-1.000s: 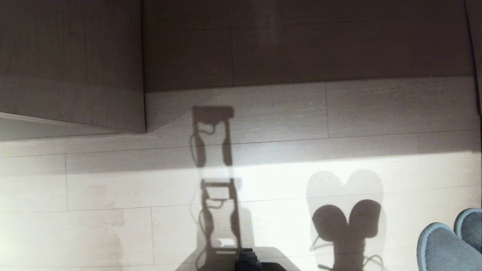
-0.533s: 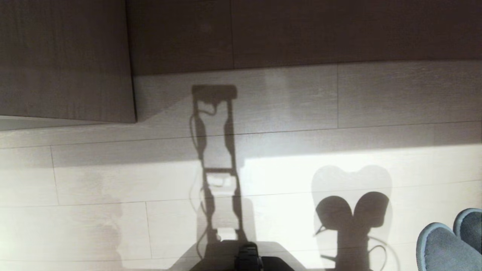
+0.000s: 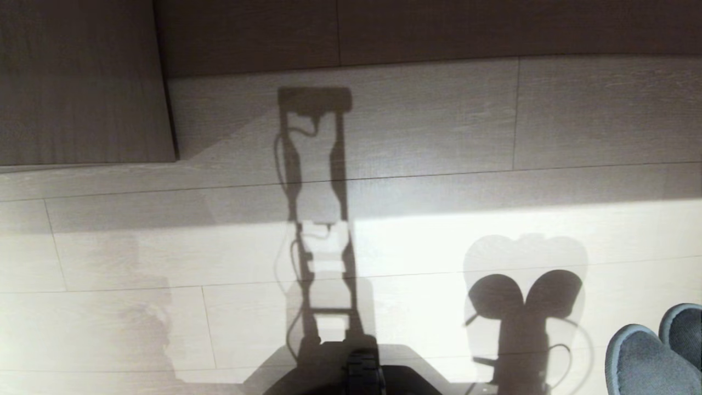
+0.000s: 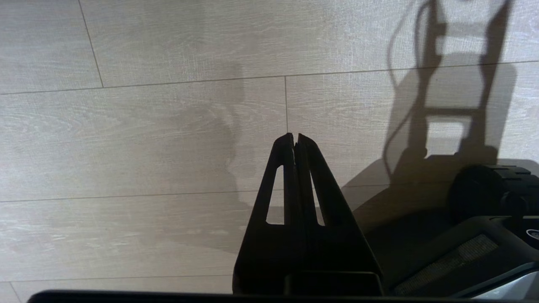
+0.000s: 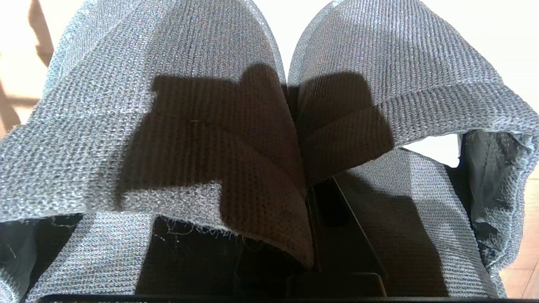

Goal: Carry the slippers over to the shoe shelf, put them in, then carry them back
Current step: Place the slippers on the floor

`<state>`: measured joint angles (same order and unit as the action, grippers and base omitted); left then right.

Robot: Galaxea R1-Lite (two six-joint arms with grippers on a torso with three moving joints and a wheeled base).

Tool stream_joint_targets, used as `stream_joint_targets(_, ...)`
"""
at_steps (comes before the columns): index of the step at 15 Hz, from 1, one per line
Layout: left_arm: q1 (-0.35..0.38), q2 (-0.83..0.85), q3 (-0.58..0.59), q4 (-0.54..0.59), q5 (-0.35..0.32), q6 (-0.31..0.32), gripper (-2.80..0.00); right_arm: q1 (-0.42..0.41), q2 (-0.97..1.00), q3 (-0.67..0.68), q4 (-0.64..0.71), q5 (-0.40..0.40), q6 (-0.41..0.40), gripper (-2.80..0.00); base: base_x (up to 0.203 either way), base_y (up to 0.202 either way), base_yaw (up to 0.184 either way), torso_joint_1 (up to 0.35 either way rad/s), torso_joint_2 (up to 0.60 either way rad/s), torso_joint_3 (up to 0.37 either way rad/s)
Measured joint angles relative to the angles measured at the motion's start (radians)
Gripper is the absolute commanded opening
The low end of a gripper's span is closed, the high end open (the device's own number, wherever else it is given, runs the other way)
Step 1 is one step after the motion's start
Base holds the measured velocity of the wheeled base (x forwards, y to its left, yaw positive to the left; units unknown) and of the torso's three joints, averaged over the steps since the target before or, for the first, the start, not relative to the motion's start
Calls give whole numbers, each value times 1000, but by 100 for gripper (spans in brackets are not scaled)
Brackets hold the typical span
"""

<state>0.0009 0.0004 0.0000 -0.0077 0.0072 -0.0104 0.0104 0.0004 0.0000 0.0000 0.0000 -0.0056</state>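
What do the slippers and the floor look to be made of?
Slippers: grey-blue knitted fabric, matte; visible ribbed weave and frayed threads at the strap edge. Floor: pale wood-look planks, likely laminate or vinyl; printed-looking grain, straight seams, faint sheen under the light.

Pale wood-grain plank floor [image 3: 439, 126] with thin dark seams — a bright band of light crosses it, dimmer farther off. A darker wood-grain cabinet [image 3: 82, 82] stands at left; a dark panel [image 3: 439, 27] runs behind.
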Motion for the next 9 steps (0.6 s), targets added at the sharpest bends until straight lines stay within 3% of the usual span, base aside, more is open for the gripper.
stream_joint_targets(9, 0, 0, 0, -1, 0, -3, -280, 0, 1, -9, -4, 9, -11, -280, 0, 0, 0, 0, 0, -13)
